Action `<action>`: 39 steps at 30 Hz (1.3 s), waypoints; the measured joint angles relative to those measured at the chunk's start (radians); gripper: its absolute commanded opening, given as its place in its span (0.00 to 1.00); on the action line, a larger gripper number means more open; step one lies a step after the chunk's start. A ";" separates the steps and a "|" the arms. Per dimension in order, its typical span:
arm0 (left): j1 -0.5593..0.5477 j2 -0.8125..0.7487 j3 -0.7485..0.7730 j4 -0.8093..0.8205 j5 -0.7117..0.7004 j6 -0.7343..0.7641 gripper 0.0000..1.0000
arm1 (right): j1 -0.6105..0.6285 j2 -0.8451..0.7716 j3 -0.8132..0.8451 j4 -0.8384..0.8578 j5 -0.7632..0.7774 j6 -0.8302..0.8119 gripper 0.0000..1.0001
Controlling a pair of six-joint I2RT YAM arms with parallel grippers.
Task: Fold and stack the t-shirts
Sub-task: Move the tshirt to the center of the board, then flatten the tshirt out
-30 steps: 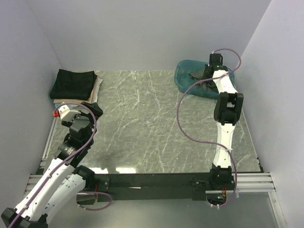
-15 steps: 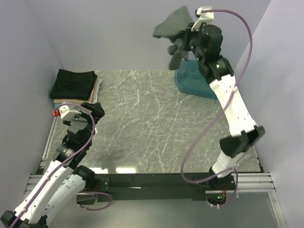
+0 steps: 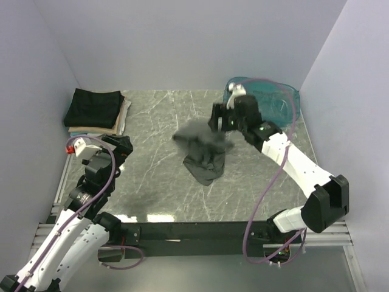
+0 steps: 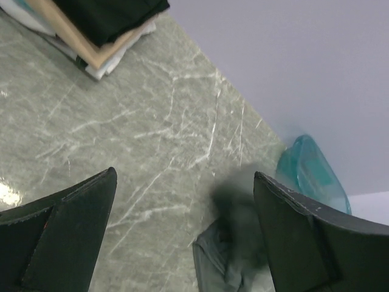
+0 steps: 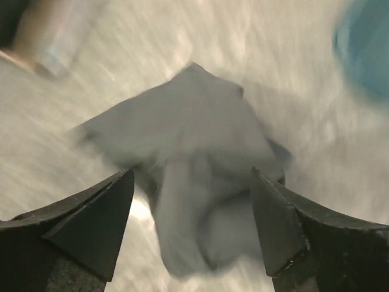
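A crumpled dark charcoal-grey t-shirt [image 3: 203, 152] is blurred in motion at mid-table, its lower part resting on the marble. My right gripper [image 3: 217, 118] hovers just above and behind it with jaws spread wide. In the right wrist view the shirt [image 5: 194, 128] lies beyond the open fingers, gripped by neither. A stack of folded t-shirts [image 3: 94, 108], black on top with tan and cream under it, sits at the far left corner. My left gripper [image 3: 121, 146] is open and empty near the left edge, facing the shirt [image 4: 234, 258].
A translucent teal tub [image 3: 270, 100] stands at the back right, behind the right arm; it also shows in the left wrist view [image 4: 310, 176]. White walls close in the table on the left, back and right. The folded stack [image 4: 103, 21] lies ahead-left of the left gripper.
The right arm swung the grey shirt from the tub, high in the air, down to mid-table, and its jaws opened, letting the shirt go. The left arm barely moved.
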 measured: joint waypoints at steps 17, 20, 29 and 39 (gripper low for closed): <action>-0.007 0.332 -0.084 0.223 0.548 0.055 0.99 | 0.002 -0.251 -0.424 -0.049 0.215 0.204 0.85; -0.020 0.447 -0.086 0.293 0.621 0.060 0.96 | 0.002 -0.238 -0.447 -0.051 0.214 0.218 0.85; -0.059 0.804 0.011 0.408 0.693 0.108 0.70 | -0.014 -0.211 -0.456 -0.032 0.188 0.237 0.84; -0.065 1.094 0.217 0.449 0.700 0.186 0.52 | -0.051 -0.208 -0.499 -0.029 0.177 0.232 0.84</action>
